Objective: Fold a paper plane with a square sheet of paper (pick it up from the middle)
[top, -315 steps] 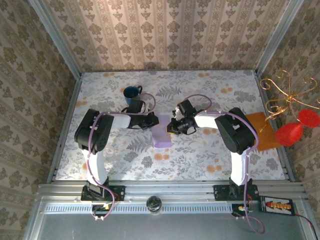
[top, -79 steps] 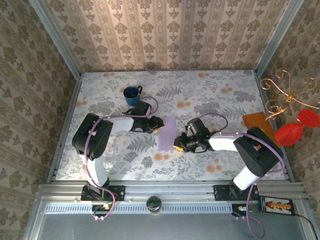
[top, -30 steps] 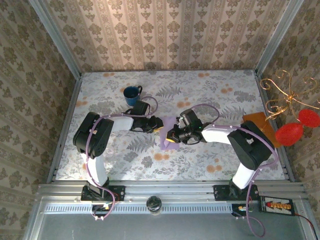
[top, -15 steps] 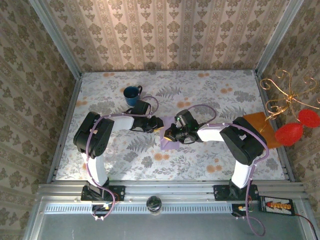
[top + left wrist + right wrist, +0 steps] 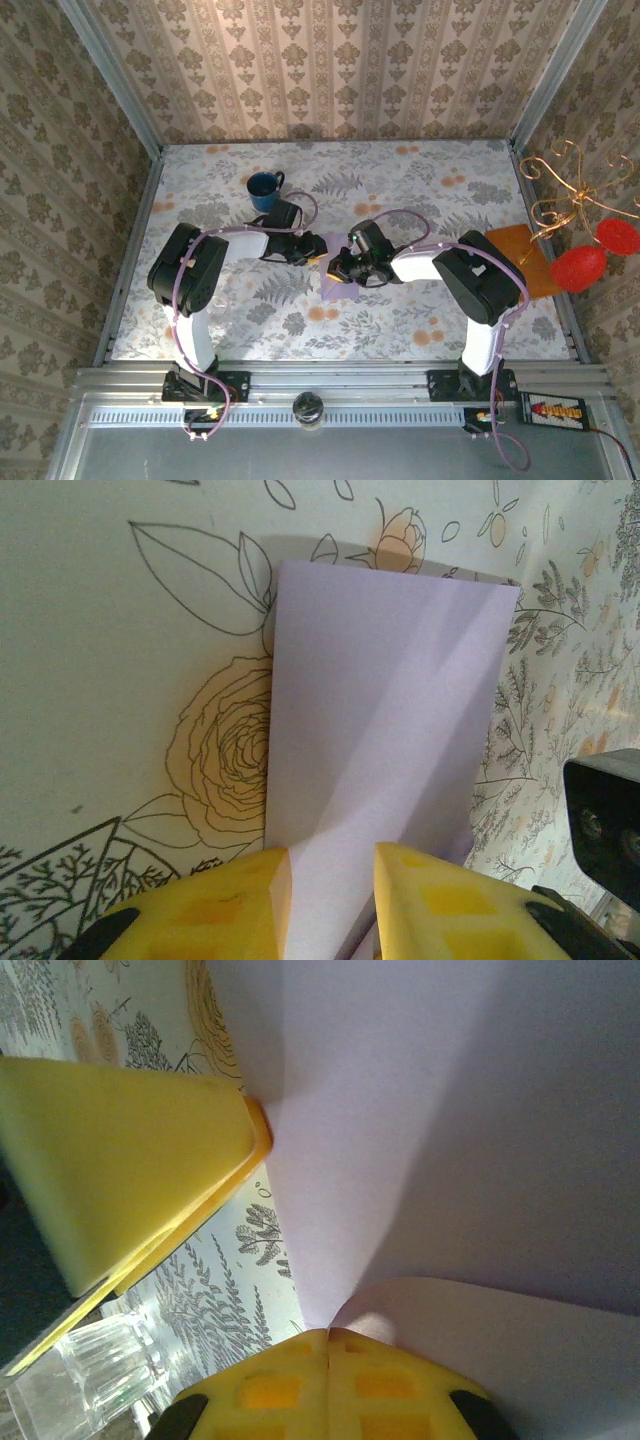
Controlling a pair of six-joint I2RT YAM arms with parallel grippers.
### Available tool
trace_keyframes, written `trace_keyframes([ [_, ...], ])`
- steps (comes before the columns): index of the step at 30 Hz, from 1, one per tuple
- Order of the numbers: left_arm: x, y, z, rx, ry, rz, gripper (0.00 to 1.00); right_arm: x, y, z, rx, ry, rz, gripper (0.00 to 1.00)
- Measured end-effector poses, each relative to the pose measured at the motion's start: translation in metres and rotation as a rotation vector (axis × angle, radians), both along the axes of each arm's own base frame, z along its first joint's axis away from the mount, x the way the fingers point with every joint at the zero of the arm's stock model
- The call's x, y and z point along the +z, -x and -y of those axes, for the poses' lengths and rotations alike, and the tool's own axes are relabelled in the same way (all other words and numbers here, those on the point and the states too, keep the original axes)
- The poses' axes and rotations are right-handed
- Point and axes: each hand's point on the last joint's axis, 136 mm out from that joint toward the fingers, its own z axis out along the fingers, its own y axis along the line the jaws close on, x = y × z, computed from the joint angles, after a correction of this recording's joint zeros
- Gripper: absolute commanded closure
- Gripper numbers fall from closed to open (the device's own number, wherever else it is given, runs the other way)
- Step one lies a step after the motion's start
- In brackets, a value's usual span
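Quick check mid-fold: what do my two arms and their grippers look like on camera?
The left arm and right arm have bulky black joint housings joined by white links, each trailing a thin lilac cable. The left gripper and right gripper have wedge-shaped yellow fingers moulded with a grid of squares.

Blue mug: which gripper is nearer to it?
Left. The left gripper is just right of the blue mug; the right gripper, pinching the square sheet of paper, is farther right.

The floral tabletop is carrying a blue mug, the creased square sheet of paper and an orange-brown rectangle.
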Motion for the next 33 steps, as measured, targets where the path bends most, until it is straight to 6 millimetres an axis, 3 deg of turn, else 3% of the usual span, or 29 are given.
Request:
trace_keyframes([
  [33, -0.0003, 0.0, 0.0003, -0.004, -0.005, -0.005, 0.71, -0.0027, -0.0082, 0.0032, -0.026, 0.002, 0.018, 1.0],
])
